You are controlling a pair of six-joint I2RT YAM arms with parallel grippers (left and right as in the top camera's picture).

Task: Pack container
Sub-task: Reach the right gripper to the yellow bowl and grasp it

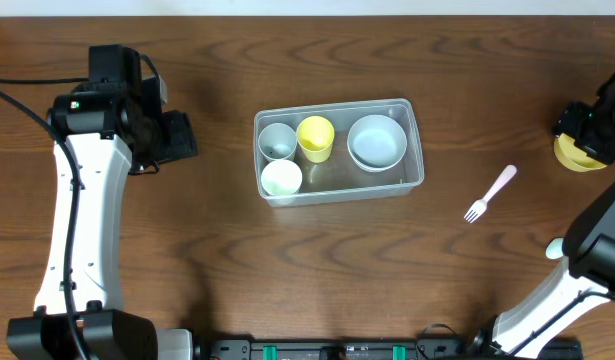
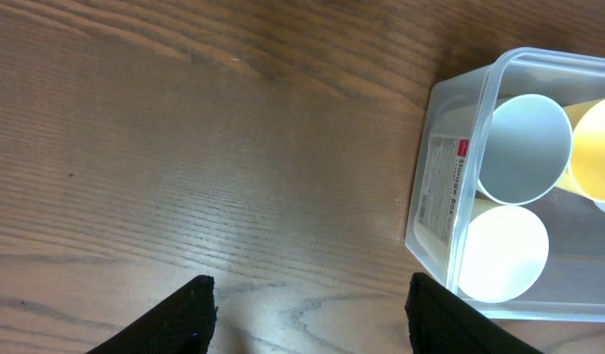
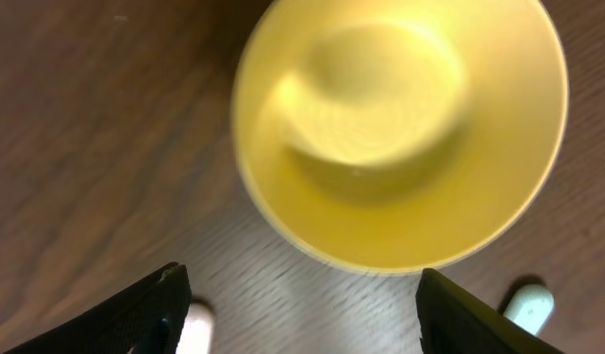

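Checking in on the rig from my desk. Biggest thing first: the brown wood-grain surface fills the whole overhead view. The white left arm runs up the left side, and its left gripper hangs over bare wood just left of the bin, fingers spread wide with nothing between them. The right arm comes up the far right edge. The right gripper is spread wide too and empty.

The clear rectangular plastic container sits in the middle of the surface, long side running left to right, well apart from both grippers. The left wrist cam catches its short end wall with a printed label.

A round yellow plastic bowl sits out on the surface at the far right, right under the right gripper and just past its fingertips. That view is blurry, so I can't tell if anything touches. A pale blue round bowl is in the right half of the container.

The left half holds three cups, all mouth up: a yellow plastic cup, a grey-blue cup beside it, and a white cup in the near corner.

A pink plastic fork lies on the wood between the container and the yellow bowl.
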